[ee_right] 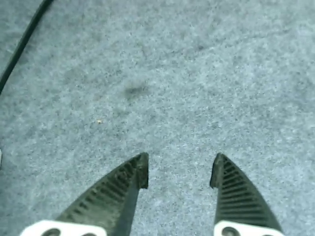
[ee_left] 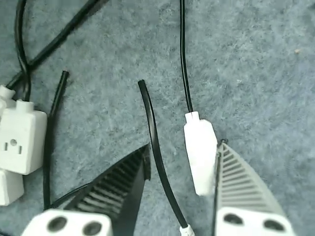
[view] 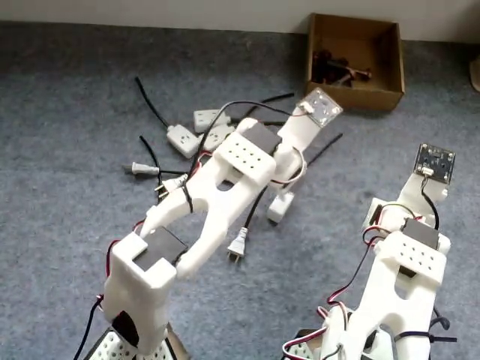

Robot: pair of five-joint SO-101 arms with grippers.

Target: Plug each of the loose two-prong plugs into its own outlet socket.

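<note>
- Since the loose plugs and sockets lie tangled mid-bench, the left arm (view: 225, 180) stretches out over the heap. The right arm (view: 405, 277) sits folded at its own side, well apart from it. A plug (view: 238, 246) with bare metal prongs lies close by the left arm, and boxy white sockets (view: 182, 139) cluster beyond on the grey, nappy bench (view: 67, 90).
- A cardboard box (view: 352, 97) stands at the far edge, holding dark odds and ends.
- From the left wrist, the left gripper (ee_left: 183, 146) is partly open, grasping nothing. Its ribbed fingers straddle a thin black cord (ee_left: 155, 137), and a smooth white oblong connector (ee_left: 201, 152) lies against one finger, likely the piece it is lined up to take. Whether that end carries prongs I cannot tell. A socket (ee_left: 19, 140) lies off to the side, slots facing up.
- From the right wrist, the right gripper (ee_right: 180, 156) is likewise parted over bare bench, with another cord (ee_right: 19, 44) at the corner.
</note>
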